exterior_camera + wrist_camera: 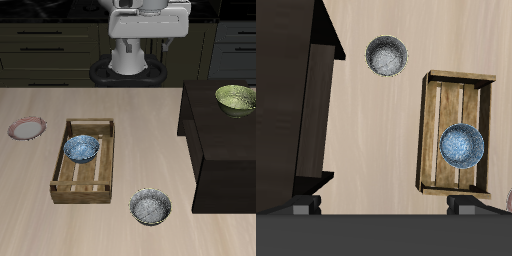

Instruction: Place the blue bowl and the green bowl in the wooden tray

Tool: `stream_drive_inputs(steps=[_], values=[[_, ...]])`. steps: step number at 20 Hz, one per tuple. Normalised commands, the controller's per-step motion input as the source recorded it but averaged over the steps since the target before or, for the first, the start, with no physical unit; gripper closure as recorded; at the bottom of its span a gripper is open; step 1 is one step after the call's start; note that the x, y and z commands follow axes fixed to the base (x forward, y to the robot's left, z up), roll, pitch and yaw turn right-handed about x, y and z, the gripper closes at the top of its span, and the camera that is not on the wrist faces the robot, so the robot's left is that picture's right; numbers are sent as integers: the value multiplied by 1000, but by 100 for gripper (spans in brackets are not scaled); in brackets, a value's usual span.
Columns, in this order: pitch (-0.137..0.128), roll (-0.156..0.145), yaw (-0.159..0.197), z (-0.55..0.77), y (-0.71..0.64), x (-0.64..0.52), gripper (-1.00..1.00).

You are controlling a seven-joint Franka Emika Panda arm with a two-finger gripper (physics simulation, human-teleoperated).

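The blue bowl (81, 149) sits inside the wooden tray (62, 160), in the half farther from the table's front edge; both also show in the wrist view, bowl (462, 146) and tray (431, 130). The green bowl (236, 98) stands on top of a dark cabinet (215, 150), apart from the tray, and is out of the wrist view. My gripper (384, 208) is open and empty, high above the table, with its two fingertips (301, 208) spread wide. The arm's base and gripper show in the exterior view.
A grey speckled bowl (150, 207) lies near the table's front edge, beside the tray, and shows in the wrist view (387, 55). A pink-rimmed plate (27, 128) lies on the tray's other side. The dark cabinet (296, 110) stands higher than the tabletop.
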Motion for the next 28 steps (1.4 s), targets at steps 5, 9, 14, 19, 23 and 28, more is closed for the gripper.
stream_drive_inputs(steps=[5,9,14,19,23,28], values=[[19,4,-16,36,264,168,-100],[25,30,-16,26,464,158,-100],[0,27,17,32,391,36,-100],[5,35,-6,41,365,44,-100],[29,-11,-29,-36,412,201,-100],[3,-26,-29,14,245,120,-100]])
